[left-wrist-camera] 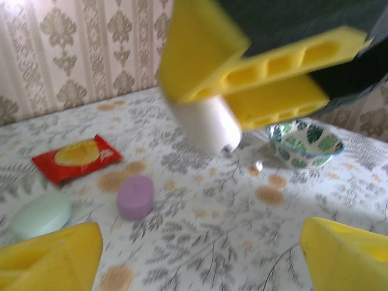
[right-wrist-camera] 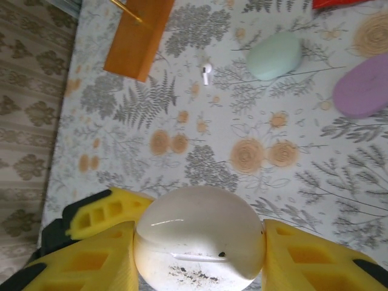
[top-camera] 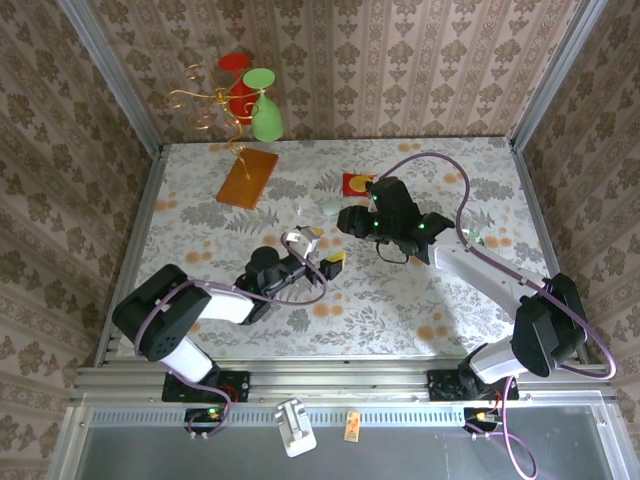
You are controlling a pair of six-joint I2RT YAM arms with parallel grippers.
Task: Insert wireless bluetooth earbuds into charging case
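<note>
The right gripper (right-wrist-camera: pixel 203 257) is clamped on a white case (right-wrist-camera: pixel 200 227), gripping it from both sides at the bottom of the right wrist view. Whether its lid is up cannot be told. The left gripper (left-wrist-camera: pixel 197 260) has its jaws wide apart with nothing between them. In its own view the held case hangs close ahead, upper centre.

One bud (right-wrist-camera: pixel 206 73) lies on the table (top-camera: pixel 400 300), upper middle of the right wrist view, between the board (right-wrist-camera: pixel 136 36) and the mint case (right-wrist-camera: pixel 274 56), well apart from the white case. A pale speck (left-wrist-camera: pixel 257 165) beside the bowl (left-wrist-camera: pixel 306 143), right of centre in the left wrist view, may be another bud, but it is too small to be sure.

Several things could go wrong from here:

- **Collision:** The two grippers sit close together, so a careless reach by the left one could strike the right fingers or knock the case.
- **Slipping case:** The case is smooth and rounded. A push on it would likely twist it in the grip or squeeze it out.
- **Lost bud:** The bud is tiny and light. Jaws closing slightly off centre would probably flick it across the table rather than pinch it.
- **Shut lid:** If the lid is in fact shut, a bud brought over would have nowhere to go and might be dropped.
</note>
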